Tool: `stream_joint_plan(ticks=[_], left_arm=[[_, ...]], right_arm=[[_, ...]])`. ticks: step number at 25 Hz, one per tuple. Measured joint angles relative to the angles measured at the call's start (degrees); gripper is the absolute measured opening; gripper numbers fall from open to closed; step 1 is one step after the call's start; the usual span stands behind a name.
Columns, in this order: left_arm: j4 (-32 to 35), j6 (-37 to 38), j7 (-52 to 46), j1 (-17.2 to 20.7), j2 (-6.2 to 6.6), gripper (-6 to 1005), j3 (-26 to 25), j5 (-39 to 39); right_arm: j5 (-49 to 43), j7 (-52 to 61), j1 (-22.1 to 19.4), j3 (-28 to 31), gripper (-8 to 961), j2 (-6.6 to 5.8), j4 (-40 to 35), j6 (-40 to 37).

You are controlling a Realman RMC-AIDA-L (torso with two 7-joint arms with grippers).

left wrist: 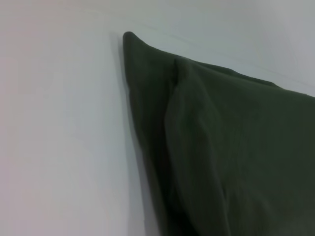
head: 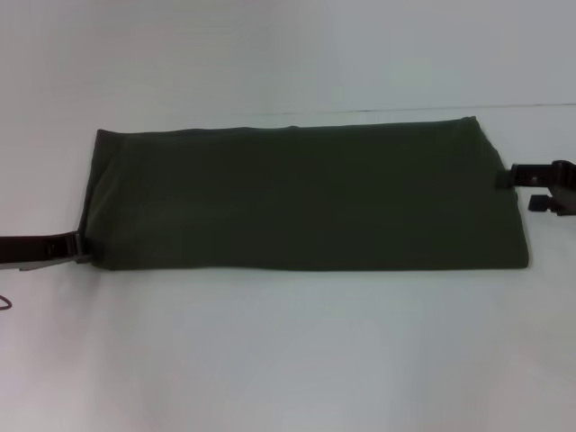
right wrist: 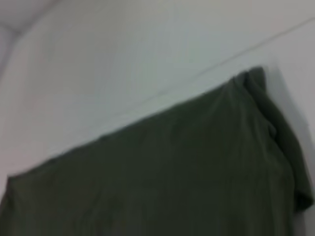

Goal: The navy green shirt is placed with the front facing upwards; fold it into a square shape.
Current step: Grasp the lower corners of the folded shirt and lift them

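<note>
navy green shirt (head: 306, 193) folded to long band, flat across frame centre on white table (head: 288, 360) | left gripper (head: 79, 245) at band's lower-left corner, jaw state unclear | right gripper (head: 531, 186) mid-right edge, beside band's end, jaws apart, holding nothing

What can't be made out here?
- navy green shirt: lettering, neck and label hidden by the folds, all views.
- left gripper: at the shirt's left edge in head view; grip unclear; absent from the left wrist view.
- right gripper: beside the right edge; arm cut off.
</note>
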Motion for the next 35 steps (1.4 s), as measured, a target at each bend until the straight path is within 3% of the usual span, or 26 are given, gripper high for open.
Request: stream_joint_plan(ticks=[4,10,27,35], left_arm=[[0.1,0.3,0.5,0.0,0.07,15,0.1,0.0],[0.1,0.5,0.9,0.0,0.08,16,0.1,0.0],[0.1,1.1,1.5,0.2,0.09,15,-0.3,0.0],[0.1,1.3,1.5,0.1,0.17,16,-0.3,0.0]], right_arm=[[-10.2,6.7,4.0,0.4,882,-0.56,-2.3,-4.0],[-21.9,10.8,8.6,0.0,884,1.09,-1.6,-4.1],[-23.0,9.3,6.8,-0.2,884,2.23,0.6,-0.9],[-23.0,8.8,7.3,-0.2,883,3.42,0.6,-0.7]])
